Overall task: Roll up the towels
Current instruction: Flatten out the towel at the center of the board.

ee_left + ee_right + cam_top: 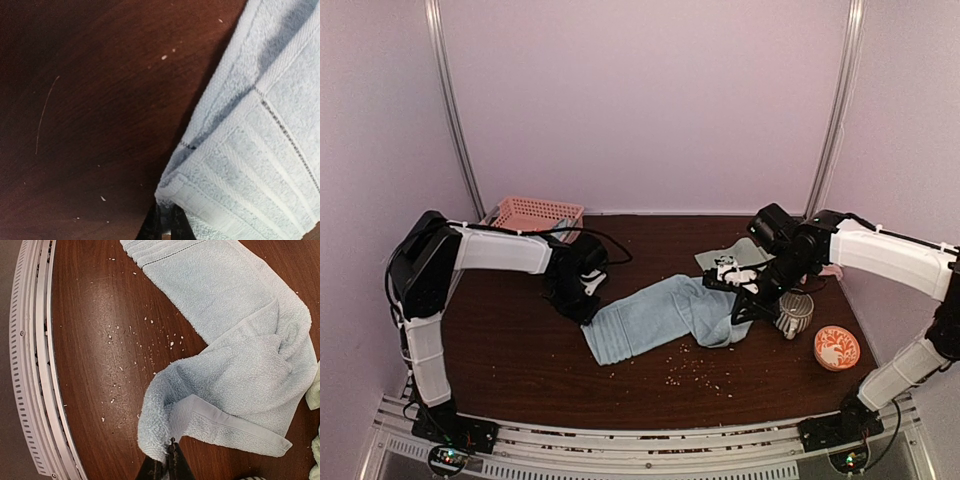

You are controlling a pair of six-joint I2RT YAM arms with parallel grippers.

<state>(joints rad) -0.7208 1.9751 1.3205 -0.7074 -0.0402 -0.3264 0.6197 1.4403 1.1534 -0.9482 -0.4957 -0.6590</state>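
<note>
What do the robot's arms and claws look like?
The left arm and right arm wear smooth white shells between chunky black joints, with thin black cables looping alongside. The left claw and right claw are black, with two thin fingers each.

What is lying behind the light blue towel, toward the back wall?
A sage green towel lies just behind the light blue towel. The right arm covers its right side, so its full extent cannot be seen.
</note>
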